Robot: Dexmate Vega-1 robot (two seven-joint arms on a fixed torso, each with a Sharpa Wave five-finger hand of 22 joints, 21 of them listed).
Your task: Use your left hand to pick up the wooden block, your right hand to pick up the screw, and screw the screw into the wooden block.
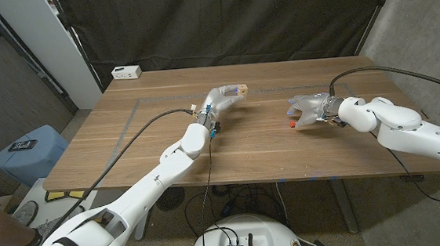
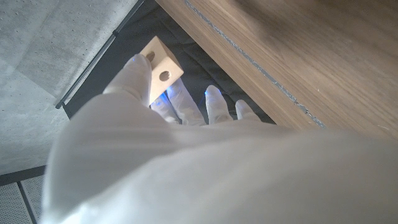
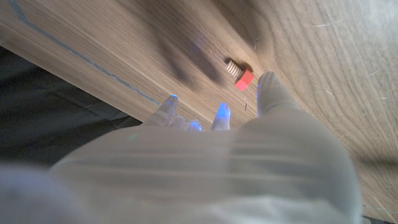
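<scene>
Now wooden block [image 2: 162, 70] pinched in left hand [image 1: 220, 99], screw [image 3: 239, 73] just beyond spread, empty right hand [image 1: 307, 107].

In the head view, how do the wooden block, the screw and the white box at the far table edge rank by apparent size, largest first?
1. White box, largest, though it lies farthest from the camera.
2. Wooden block, held by the left hand; partly covered, so its rank is unsure.
3. Screw, smallest, by the right hand.

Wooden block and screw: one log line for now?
left robot hand holds wooden block lifted | screw on table | right robot hand open beside it
</scene>
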